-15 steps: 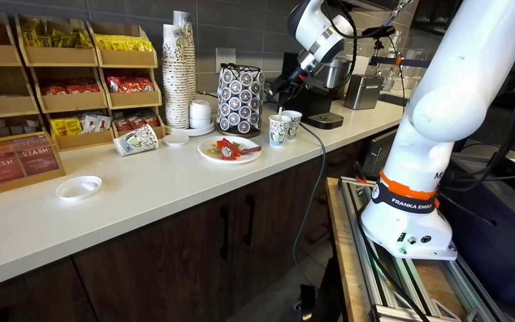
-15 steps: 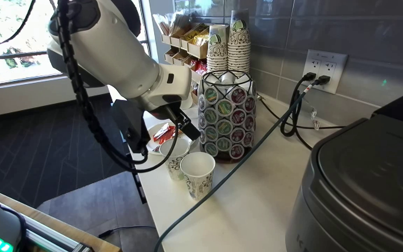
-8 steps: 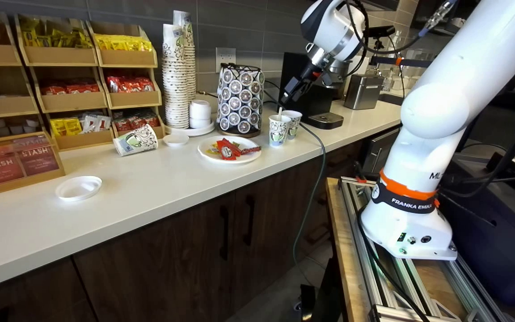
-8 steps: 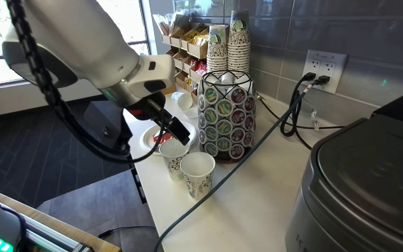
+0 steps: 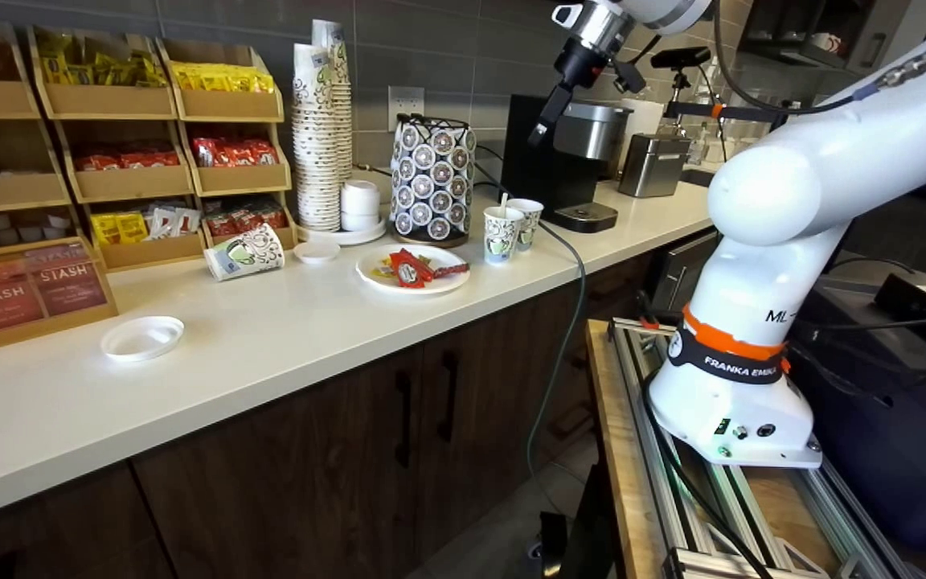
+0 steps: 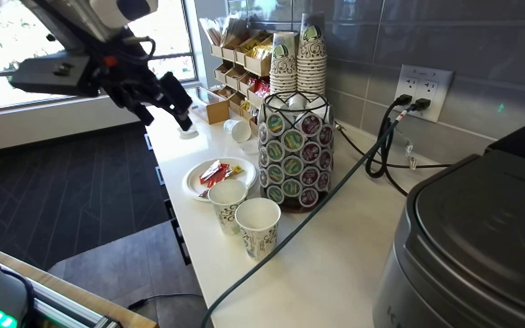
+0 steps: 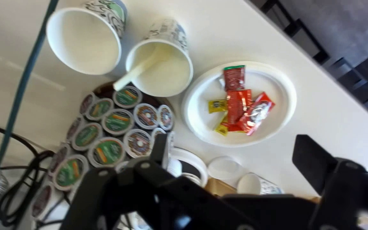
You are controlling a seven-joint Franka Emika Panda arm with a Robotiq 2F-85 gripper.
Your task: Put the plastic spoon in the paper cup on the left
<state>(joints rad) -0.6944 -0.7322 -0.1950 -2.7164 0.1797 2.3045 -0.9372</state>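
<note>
1 slim spoon (image 7: 141, 69) in paper cup (image 7: 172, 67)

I find my black two-fingered gripper (image 6: 166, 119) suspended, jaws parted, clear of two upright white paper cups (image 6: 259, 236) with dark scrollwork; behind these, one round white plate (image 6: 190, 186) bears glossy red packets (image 6: 217, 176), near a cylindrical black wire pod rack (image 6: 292, 201)

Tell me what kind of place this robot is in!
Probably an office break room's coffee corner, though I can't be certain: there's a tower of drink pods, tall stacks of paper cups, and tan bins holding little packets.
</note>
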